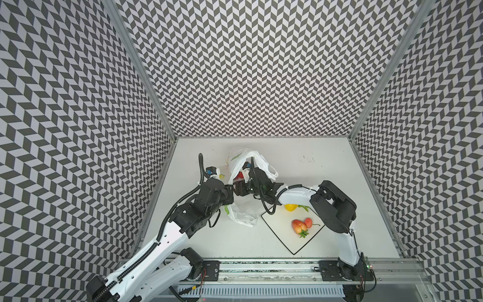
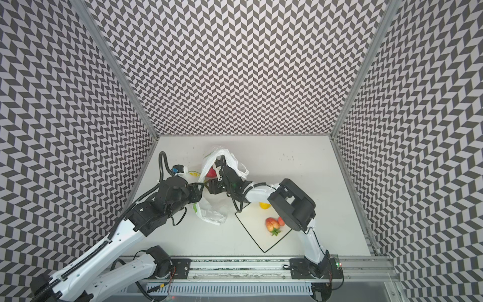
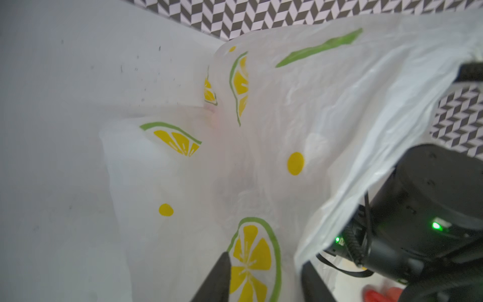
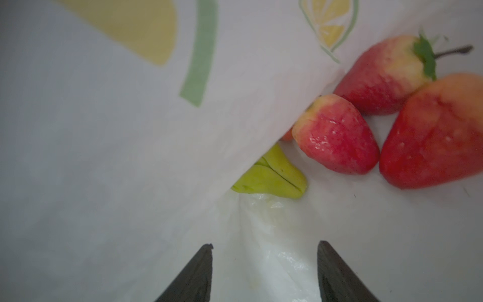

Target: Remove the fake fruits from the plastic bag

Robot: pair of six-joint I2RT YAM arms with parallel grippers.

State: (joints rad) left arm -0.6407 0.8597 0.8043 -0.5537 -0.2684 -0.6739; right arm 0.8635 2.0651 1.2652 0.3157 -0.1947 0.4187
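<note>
Glossy red strawberries (image 4: 337, 136), apparently in bag (image 4: 104, 157)

bag (image 1: 236, 164): white, lemon print, crumpled, mouth open
inside: I see three strawberries (image 4: 337, 136), green fruit (image 4: 274, 177)
out: lemon (image 1: 290, 207), strawberry (image 1: 299, 227)

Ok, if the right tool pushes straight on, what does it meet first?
Probably crumpled film of the plastic bag, then the green fruit just beyond it; depth is unclear.
</note>
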